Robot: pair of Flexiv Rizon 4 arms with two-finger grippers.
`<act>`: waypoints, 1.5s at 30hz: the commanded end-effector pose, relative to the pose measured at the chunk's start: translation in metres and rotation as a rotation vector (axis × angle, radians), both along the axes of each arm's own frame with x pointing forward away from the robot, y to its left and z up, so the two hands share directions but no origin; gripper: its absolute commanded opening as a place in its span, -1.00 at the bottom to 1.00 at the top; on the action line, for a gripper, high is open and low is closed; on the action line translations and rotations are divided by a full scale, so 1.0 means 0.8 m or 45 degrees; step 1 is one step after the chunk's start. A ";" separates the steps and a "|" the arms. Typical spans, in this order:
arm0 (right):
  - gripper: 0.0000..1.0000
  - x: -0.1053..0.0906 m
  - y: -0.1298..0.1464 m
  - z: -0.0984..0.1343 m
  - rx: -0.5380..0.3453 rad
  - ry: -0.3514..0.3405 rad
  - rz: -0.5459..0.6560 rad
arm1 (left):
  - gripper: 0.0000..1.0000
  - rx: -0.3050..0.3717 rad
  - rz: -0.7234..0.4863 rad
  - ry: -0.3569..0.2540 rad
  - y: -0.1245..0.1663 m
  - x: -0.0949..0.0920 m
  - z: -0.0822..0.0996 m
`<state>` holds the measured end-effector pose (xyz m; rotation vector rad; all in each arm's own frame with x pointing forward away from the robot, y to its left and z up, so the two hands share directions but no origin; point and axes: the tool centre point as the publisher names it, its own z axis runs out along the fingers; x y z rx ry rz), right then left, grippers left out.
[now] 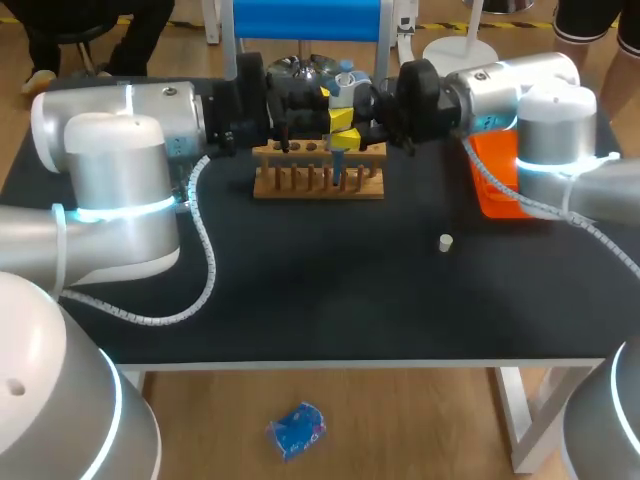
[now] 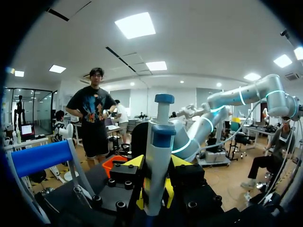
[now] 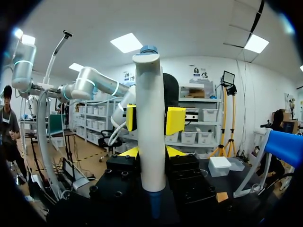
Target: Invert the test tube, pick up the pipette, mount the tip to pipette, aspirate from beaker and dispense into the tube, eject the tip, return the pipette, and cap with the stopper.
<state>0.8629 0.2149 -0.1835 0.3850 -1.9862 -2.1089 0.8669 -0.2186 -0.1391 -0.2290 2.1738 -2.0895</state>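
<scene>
The pipette (image 1: 343, 100), white with a blue top, stands upright above the wooden test tube rack (image 1: 318, 178) at the back middle of the table. Both arms meet there. My left gripper (image 1: 330, 108) and my right gripper (image 1: 352, 135) each press yellow tips on the pipette's body from two sides. In the left wrist view the pipette (image 2: 158, 142) rises between my left gripper (image 2: 157, 163). In the right wrist view the pipette (image 3: 149, 94) stands in my right gripper (image 3: 150, 152), with the left gripper (image 3: 152, 119) clamped higher up. A small white stopper (image 1: 446, 242) lies right of centre.
An orange tray (image 1: 493, 180) sits at the back right, partly under my right arm. A shiny round stand base sits on the floor behind the rack, past the table. My left arm's white cable (image 1: 205, 270) loops across the left side of the black table (image 1: 330, 300).
</scene>
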 end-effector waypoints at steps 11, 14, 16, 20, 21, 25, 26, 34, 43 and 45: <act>0.00 0.011 0.001 0.001 -0.003 0.009 0.008 | -1.00 0.004 -0.032 0.007 -0.004 -0.008 -0.001; 1.00 0.012 0.001 0.001 -0.007 0.007 0.005 | -1.00 0.005 -0.037 0.006 -0.004 -0.008 -0.001; 1.00 0.011 0.001 0.001 -0.010 0.006 0.004 | -1.00 0.007 -0.039 0.004 -0.004 -0.008 -0.001; 1.00 0.010 0.002 0.002 -0.018 0.004 0.002 | -1.00 0.013 -0.042 0.004 -0.004 -0.008 -0.001; 1.00 0.010 0.001 0.002 -0.018 0.004 0.001 | -1.00 0.017 -0.042 0.004 -0.004 -0.009 -0.001; 1.00 0.011 0.001 0.002 -0.018 0.006 0.001 | -1.00 0.028 -0.033 -0.001 -0.002 -0.008 -0.002; 1.00 0.011 0.001 0.002 -0.018 0.006 0.001 | -1.00 0.030 -0.030 -0.003 -0.001 -0.007 -0.002; 1.00 0.008 0.001 0.000 -0.016 0.013 0.000 | -1.00 0.038 -0.005 -0.025 0.009 -0.003 -0.002; 1.00 0.006 -0.001 0.000 -0.019 0.018 -0.002 | -1.00 0.046 0.028 -0.057 0.030 0.003 0.003; 1.00 0.006 -0.002 0.000 -0.019 0.019 -0.004 | -1.00 0.052 0.036 -0.063 0.037 0.001 0.004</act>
